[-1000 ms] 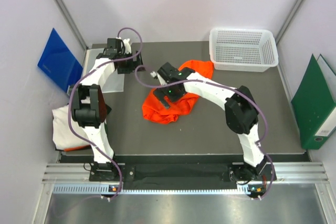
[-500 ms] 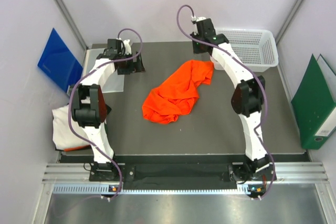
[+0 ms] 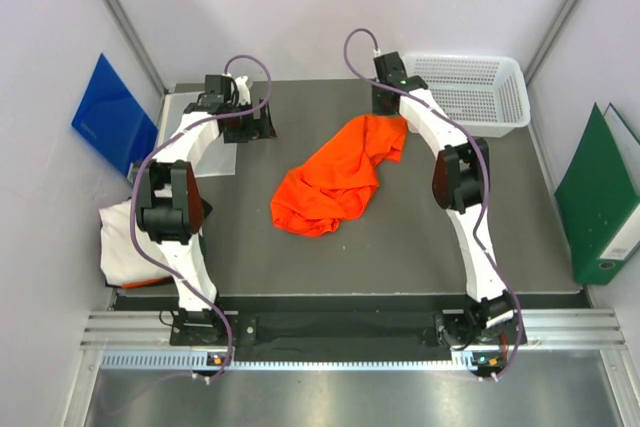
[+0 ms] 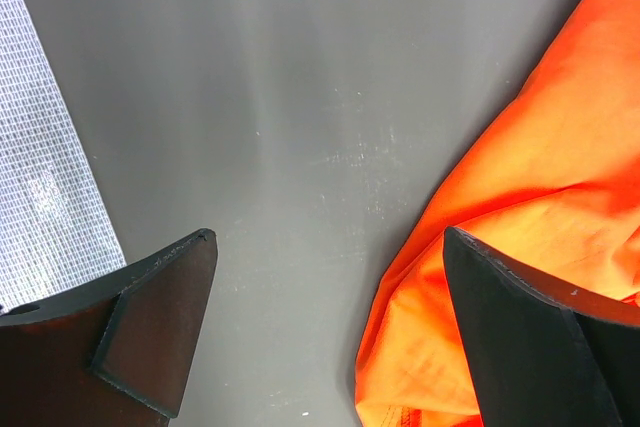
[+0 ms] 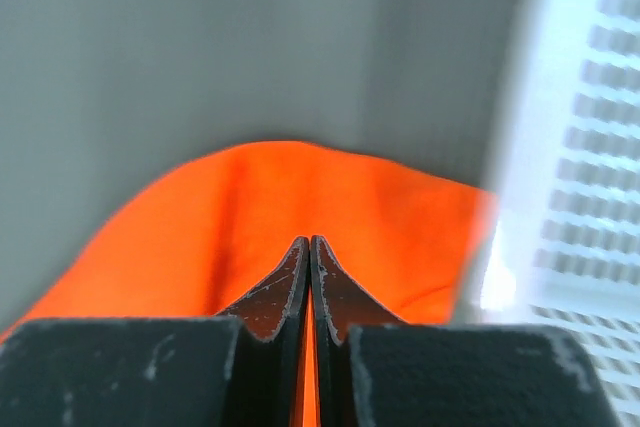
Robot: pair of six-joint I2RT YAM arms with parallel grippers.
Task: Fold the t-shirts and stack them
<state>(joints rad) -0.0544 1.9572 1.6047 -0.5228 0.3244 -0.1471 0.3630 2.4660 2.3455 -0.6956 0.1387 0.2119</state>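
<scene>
Saw white t-shirt [image 3: 120, 242] heaped at 8 o'clock, by the desk [image 3: 400, 247] edge. Found orange t-shirt [image 3: 330, 182] bunched in the middle. Saw left pincer [image 4: 330, 237] at 11 o'clock, spread wide, holding nothing. Saw right pincer [image 5: 310, 242] at 1 o'clock, squeezed tight, empty, above the orange t-shirt's far edge, just beside the basket [image 3: 470, 97].

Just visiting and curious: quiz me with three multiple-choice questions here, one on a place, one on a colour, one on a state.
1. Where does the white basket stand?
A) far right corner of the table
B) near left edge
C) on the floor

2. What colour is the t-shirt mid-table?
A) blue
B) orange
C) green

3. What is the state of the left gripper?
A) shut on cloth
B) wide open, empty
C) out of sight

1 A: the top view shows it there. 2 B: orange in every view. 3 B: its wrist view shows fingers far apart, gripping nothing.
</scene>
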